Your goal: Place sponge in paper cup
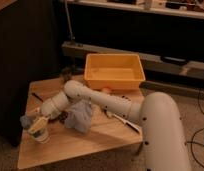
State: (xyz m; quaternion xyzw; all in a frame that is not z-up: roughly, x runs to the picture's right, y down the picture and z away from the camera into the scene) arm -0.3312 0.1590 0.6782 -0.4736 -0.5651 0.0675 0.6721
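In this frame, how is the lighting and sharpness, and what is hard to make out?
Camera view: dim, warm light; the background behind the yellow bin falls into near-black. The whole frame is soft, so edges blur. The pincer sits over the paper cup at the table's left front corner, merging with it; the sponge is only a bluish smudge beside it.

A yellow bin (114,72) sits at the far right corner of the wooden surface (95,142). A rumpled pale-blue cloth (80,116) lies near the middle. A white brush (126,123) lies toward the right edge, a dark thin object (37,96) near the far left corner.
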